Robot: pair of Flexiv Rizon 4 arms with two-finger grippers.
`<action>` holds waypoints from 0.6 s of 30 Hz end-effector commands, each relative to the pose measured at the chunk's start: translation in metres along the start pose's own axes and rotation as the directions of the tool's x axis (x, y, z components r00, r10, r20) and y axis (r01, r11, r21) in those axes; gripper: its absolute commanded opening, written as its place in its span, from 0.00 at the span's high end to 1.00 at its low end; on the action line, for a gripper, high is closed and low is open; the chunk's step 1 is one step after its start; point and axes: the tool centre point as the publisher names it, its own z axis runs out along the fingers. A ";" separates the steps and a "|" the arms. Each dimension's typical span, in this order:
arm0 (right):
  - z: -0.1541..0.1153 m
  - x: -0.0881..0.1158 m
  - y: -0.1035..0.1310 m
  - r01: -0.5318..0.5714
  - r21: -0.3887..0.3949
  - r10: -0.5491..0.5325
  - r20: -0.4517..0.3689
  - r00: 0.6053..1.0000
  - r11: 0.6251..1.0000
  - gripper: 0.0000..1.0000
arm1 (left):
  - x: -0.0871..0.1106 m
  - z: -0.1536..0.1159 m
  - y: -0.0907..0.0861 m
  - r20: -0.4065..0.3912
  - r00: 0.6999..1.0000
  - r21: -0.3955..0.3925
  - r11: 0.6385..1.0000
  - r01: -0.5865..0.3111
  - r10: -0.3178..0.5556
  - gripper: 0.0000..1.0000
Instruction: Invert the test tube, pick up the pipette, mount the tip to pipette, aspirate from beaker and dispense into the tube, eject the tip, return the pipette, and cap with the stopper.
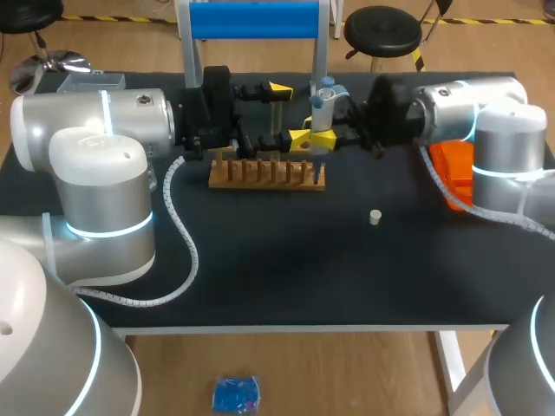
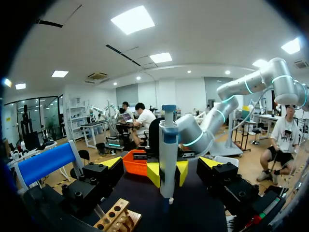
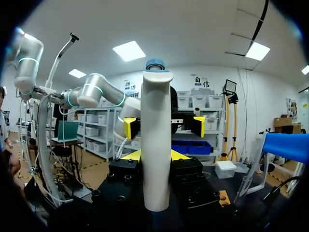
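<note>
A: Head view, quick.
B: Right gripper [image 1: 319, 135] is clamped on the pipette [image 1: 324, 97], which is upright over the right end of the wooden rack [image 1: 267, 173]. Left gripper [image 1: 289, 113] is just beside it, fingers apart, nothing held. Stopper [image 1: 375, 217] lies on the table, nearer than the rack and apart from it. Orange box [image 1: 453, 169] sits under the right arm. Can't pick out the tube or the beaker.
A: Left wrist?
B: The pipette [image 2: 168, 150] is ahead, in line with the gap between the spread fingers and touching neither. The right gripper [image 2: 167, 173] pinches it low on the barrel. Rack [image 2: 117, 218] is below, off to one side. Can't tell if a tip is mounted.
A: Right wrist?
B: Both of its fingers are on the pipette [image 3: 156, 145] from two sides. The left gripper's [image 3: 165, 126] tips beyond it are well apart.
A: How to do the step well?
B: My read: pipette work over the rack. Hold the barrel plumb and lower it straight, no sideways drift. Grip firmly so it doesn't slip. The left fingers should be wide enough not to knock it.
</note>
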 end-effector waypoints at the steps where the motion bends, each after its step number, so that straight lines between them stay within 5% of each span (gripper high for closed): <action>1: 0.011 0.005 -0.004 0.001 -0.017 -0.001 0.021 1.000 1.000 1.00 | 0.000 0.000 0.001 0.000 1.000 0.002 1.000 -0.001 0.001 0.00; 18: 0.029 -0.001 0.001 0.037 -0.060 -0.031 0.094 0.995 0.998 1.00 | 0.000 0.000 0.001 0.000 1.000 0.002 1.000 -0.001 0.001 0.00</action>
